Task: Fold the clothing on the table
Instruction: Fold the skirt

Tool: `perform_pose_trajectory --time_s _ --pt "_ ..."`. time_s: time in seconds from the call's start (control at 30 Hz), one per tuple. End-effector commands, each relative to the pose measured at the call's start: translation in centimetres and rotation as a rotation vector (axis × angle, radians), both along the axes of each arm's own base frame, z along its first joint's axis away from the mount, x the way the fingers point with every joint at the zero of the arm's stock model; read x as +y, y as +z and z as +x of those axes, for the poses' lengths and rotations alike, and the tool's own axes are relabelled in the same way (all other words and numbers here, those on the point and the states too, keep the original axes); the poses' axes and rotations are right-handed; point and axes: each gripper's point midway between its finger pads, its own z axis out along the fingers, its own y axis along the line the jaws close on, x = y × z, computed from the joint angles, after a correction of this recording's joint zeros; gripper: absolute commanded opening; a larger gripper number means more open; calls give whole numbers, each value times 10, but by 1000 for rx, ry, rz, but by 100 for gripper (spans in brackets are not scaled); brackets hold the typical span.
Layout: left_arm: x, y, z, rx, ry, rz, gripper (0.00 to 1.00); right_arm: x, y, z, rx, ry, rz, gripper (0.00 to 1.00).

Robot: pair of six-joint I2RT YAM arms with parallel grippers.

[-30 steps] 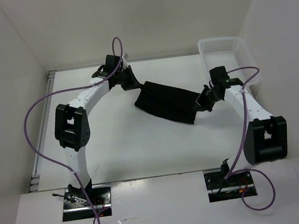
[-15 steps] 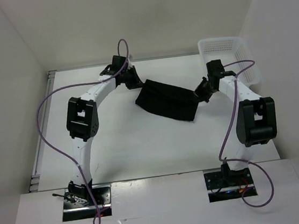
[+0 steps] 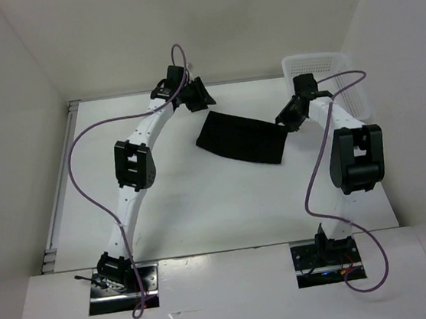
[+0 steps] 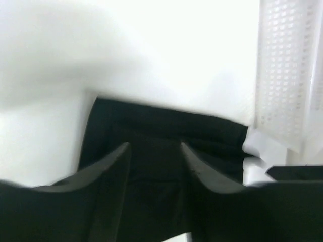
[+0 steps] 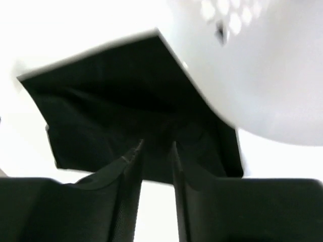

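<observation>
The clothing [image 3: 241, 137] is a black folded strip lying flat on the white table [image 3: 187, 201], slanting from back left to front right. My left gripper [image 3: 198, 93] hovers just behind its left end, open and holding nothing. In the left wrist view the clothing [image 4: 161, 126] lies beyond the spread fingers of the left gripper [image 4: 154, 146]. My right gripper [image 3: 287, 118] is at the cloth's right end, open. In the right wrist view bare table shows between the fingers of the right gripper [image 5: 157, 143], and the clothing [image 5: 111, 96] lies just past the tips.
A white perforated basket [image 3: 318, 67] stands at the back right corner, close behind the right arm; it also shows as the basket [image 4: 282, 75] and, blurred, the basket [image 5: 242, 60]. White walls enclose the table on three sides. Purple cables loop off both arms.
Both grippers held the cloth stretched above the table, carried it toward the back and let go. It now lies flat; the left gripper has drawn away from it.
</observation>
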Motion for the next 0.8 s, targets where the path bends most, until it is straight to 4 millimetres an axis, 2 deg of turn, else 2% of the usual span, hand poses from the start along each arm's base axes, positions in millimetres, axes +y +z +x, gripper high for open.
perform_pose_trajectory --time_s 0.0,0.03,0.07,0.13,0.17,0.2,0.23,0.3,0.33,0.4,0.43,0.47,0.5,0.53,0.57,0.6,0.63,0.67,0.7,0.73,0.77 --pt "-2 7 1 29 5 4 53 -29 21 29 -90 -84 -93 40" --pt "-5 17 6 -4 -4 -15 68 -31 24 32 -99 -91 -102 43" --pt "-6 18 6 -1 3 -23 70 -34 27 34 -108 -99 -113 46" --pt "-8 32 9 -37 -4 -42 81 -36 40 40 -157 -99 -127 46" --pt "-8 46 13 -73 3 -49 85 -36 53 44 -200 -102 -125 46" --pt "-8 55 12 -87 3 -53 85 -34 62 46 -224 -83 -125 46" --pt "-3 72 12 -114 -3 -63 85 -33 71 50 -246 -63 -130 46" --pt "-2 87 6 -131 -25 -61 85 -28 79 46 -234 -16 -119 47" --pt "-2 81 2 -126 -52 -46 87 -29 84 48 -233 14 -142 49" --pt "-1 86 -7 -126 -88 -32 87 -17 73 32 -155 74 -154 54" --pt "-1 73 -11 -108 -117 -10 87 -19 66 27 -130 78 -169 54" --pt "2 79 -16 -109 -124 -1 87 -18 57 22 -107 81 -186 54" --pt "2 76 -20 -100 -136 2 87 -18 62 15 -113 80 -186 55" --pt "1 71 -24 -83 -147 -3 87 -21 44 1 -63 77 -197 55" --pt "1 48 -30 -43 -158 -2 87 -21 38 -6 -45 79 -196 55" --pt "0 58 -35 -60 -170 -18 87 -21 29 -13 -20 81 -196 55" --pt "-2 55 -42 -52 -194 -38 87 -21 16 -25 17 94 -201 55" --pt "-6 79 -42 -118 -192 -82 85 -19 8 -32 39 103 -188 55" --pt "-3 47 -57 -40 -191 -82 82 -19 -2 -42 65 106 -187 55" --pt "-3 45 -62 -35 -193 -98 80 -18 -9 -47 82 121 -184 55" --pt "-6 53 -65 -61 -208 -127 78 -13 -14 -53 98 138 -173 55"
